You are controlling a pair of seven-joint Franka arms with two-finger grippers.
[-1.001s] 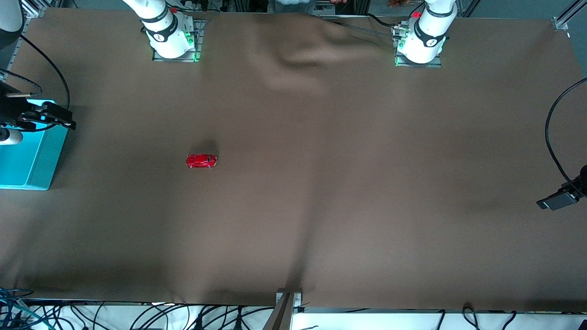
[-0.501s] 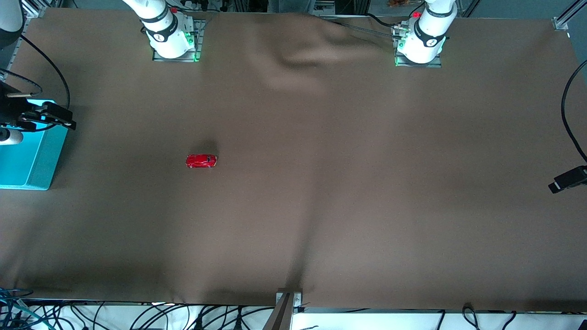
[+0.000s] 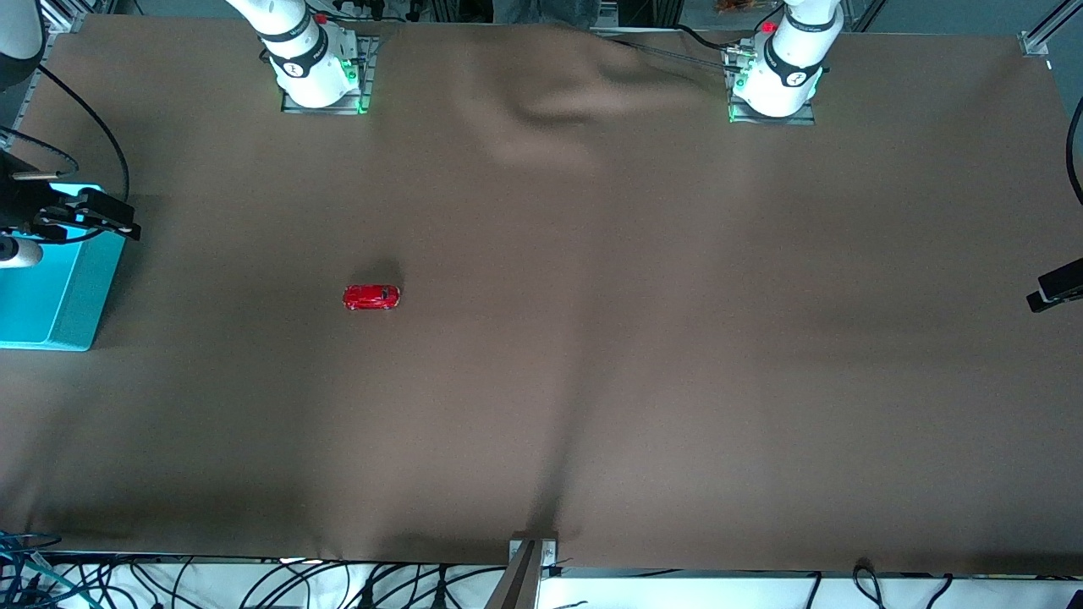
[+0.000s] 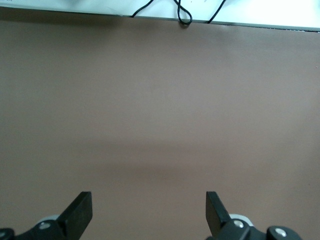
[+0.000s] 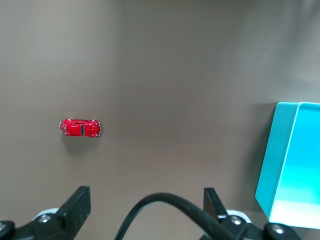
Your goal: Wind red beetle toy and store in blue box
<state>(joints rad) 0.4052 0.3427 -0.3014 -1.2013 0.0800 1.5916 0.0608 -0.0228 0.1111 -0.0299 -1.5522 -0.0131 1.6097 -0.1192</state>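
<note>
Plainly the red beetle toy (image 3: 371,297) sits alone on the table (image 3: 643,338), well apart from the blue box (image 3: 52,296) at the right arm's end; both grippers' jaws released, right gripper (image 3: 101,218) over the box, left gripper (image 4: 149,212) at its own end: small glossy body may squirt out of a pinch

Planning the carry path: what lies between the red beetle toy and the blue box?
Nothing: only bare brown cloth separates the red beetle toy from the blue box, as both the front view and right wrist view show.
</note>
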